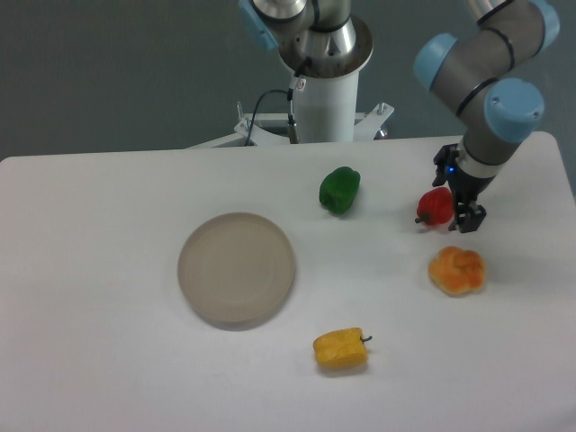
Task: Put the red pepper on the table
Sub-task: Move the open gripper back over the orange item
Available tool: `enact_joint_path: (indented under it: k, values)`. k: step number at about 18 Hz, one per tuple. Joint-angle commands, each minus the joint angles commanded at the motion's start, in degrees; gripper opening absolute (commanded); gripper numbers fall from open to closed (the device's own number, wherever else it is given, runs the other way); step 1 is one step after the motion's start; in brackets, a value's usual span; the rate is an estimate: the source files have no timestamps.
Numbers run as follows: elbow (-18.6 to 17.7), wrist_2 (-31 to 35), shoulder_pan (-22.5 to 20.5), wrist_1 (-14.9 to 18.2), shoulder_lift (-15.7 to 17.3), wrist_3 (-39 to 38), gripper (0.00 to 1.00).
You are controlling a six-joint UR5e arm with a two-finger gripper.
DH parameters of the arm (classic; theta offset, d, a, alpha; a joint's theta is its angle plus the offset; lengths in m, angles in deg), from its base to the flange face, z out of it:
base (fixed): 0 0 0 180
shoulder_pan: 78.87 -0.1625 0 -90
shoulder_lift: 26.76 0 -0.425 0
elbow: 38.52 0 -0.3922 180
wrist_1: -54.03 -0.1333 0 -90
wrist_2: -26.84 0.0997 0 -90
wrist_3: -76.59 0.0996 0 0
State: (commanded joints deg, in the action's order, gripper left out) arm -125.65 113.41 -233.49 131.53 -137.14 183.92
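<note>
Red pepper by the claw on the white tabletop

The red pepper (436, 206) sits on the tabletop (108, 360), just left of the claw (468, 211). The claw's fingers are dark and small, so I cannot tell if they touch or grip it. An orange pepper (456, 271) lies near

Glossy red pepper (436, 207) on white table (108, 360), dark stem pointing left
</note>
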Motion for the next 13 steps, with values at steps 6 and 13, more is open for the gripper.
enact_joint_path:
  k: [6, 13]
  values:
    - [8.4, -0.1, 6.1, 2.1, -1.9, -7.7, 1.0]
    - [8.6, 0.4, 11.1, 2.1, -2.6, -15.3, 1.0]
